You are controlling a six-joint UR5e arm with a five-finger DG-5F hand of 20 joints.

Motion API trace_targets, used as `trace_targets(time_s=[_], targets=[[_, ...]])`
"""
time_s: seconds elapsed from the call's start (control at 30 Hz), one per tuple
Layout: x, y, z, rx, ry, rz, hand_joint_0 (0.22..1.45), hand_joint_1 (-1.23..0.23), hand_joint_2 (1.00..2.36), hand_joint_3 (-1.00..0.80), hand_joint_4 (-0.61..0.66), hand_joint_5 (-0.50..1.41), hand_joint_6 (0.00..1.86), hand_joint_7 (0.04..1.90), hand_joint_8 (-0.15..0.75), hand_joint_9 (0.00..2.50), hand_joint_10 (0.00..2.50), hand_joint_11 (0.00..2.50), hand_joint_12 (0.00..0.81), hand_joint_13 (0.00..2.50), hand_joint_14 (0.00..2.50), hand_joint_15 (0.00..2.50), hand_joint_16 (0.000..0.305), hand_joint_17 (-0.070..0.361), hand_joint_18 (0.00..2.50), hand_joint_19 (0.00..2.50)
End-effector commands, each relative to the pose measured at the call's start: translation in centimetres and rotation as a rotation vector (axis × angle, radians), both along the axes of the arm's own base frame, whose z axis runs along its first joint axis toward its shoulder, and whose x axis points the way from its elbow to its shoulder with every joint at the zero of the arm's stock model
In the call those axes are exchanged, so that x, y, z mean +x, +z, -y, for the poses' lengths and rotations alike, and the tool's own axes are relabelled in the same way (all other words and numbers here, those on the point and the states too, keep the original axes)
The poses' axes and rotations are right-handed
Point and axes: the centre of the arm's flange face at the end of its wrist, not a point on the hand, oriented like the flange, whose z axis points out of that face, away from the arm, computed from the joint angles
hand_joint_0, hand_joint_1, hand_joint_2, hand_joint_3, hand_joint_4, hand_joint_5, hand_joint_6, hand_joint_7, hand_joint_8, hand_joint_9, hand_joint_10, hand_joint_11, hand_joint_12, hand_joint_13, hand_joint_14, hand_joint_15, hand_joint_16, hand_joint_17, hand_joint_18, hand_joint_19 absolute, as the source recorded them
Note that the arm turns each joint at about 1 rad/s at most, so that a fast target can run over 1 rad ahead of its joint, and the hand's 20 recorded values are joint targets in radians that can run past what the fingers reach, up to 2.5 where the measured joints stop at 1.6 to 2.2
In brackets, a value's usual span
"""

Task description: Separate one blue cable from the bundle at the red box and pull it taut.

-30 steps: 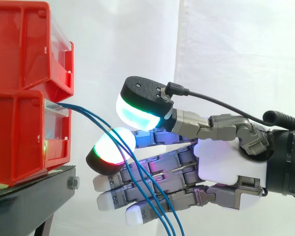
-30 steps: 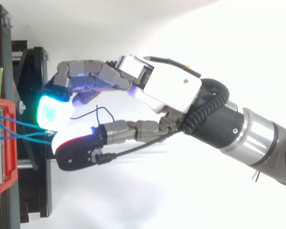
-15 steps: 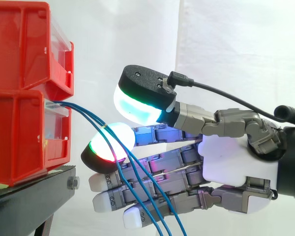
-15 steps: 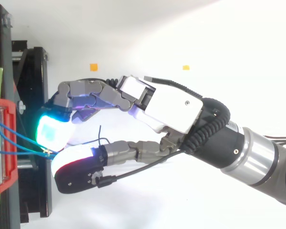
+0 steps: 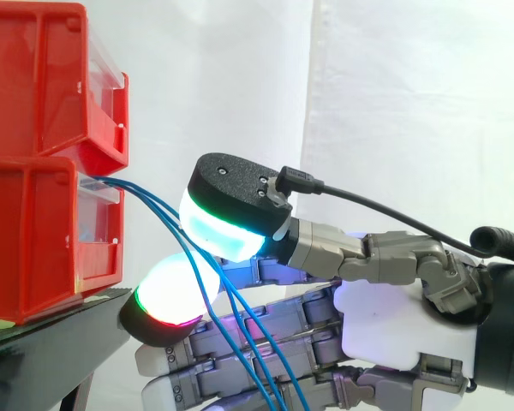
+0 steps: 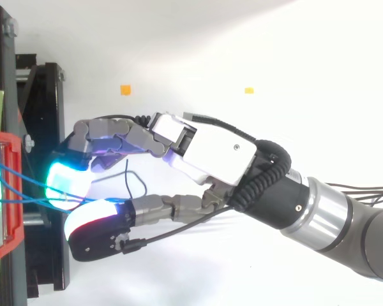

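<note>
Side view: two red plastic bins stacked, the upper red bin (image 5: 43, 77) on the lower red bin (image 5: 34, 240), both on a black metal stand (image 5: 43, 351), with a white curtain (image 5: 411, 103) behind. Thin blue cables (image 5: 146, 198) come out of the lower bin's front and slope down to the right. The hand (image 5: 403, 334) sits just right of the bins. Its cyan-green thumb pad (image 5: 227, 231) is above the white-red finger pad (image 5: 176, 287), not touching it, with the cables between them; cannot tell how many, if any, are caught. Past the pads the cables drop across the other fingers, which lie nearly straight.

Top view: the arm enters from the right. The hand (image 6: 210, 150) reaches left toward the red bin (image 6: 3, 248). The cables (image 6: 25, 203) run from the bin to the gap between the two glowing pads, over the stand (image 6: 45, 95).
</note>
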Motion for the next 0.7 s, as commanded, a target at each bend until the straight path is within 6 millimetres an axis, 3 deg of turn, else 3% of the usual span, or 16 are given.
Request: trace_targets(time_s=[0.0, 0.4, 0.67], targets=[[0.11, -0.05, -0.32, 0.007, 0.005, 0.003, 0.56, -0.65, 1.0, -0.45, 0.2, -0.18, 0.57, 1.32, 0.315, 0.51, 0.02, 0.54, 0.415, 0.62, 0.02, 0.48, 0.053, 0.119, 0.59, 0.63], [0.22, 0.11, -0.61, 0.036, 0.015, 0.025, 0.56, -0.61, 1.0, -0.45, 0.2, -0.18, 0.59, 1.3, 0.317, 0.52, 0.02, 0.54, 0.418, 0.63, 0.02, 0.49, 0.053, 0.12, 0.59, 0.64], [0.32, 0.3, -0.78, 0.044, 0.019, 0.032, 0.6, -0.61, 1.01, -0.35, 0.19, -0.19, 0.65, 1.23, 0.316, 0.53, 0.02, 0.54, 0.413, 0.64, 0.02, 0.48, 0.052, 0.117, 0.6, 0.64]])
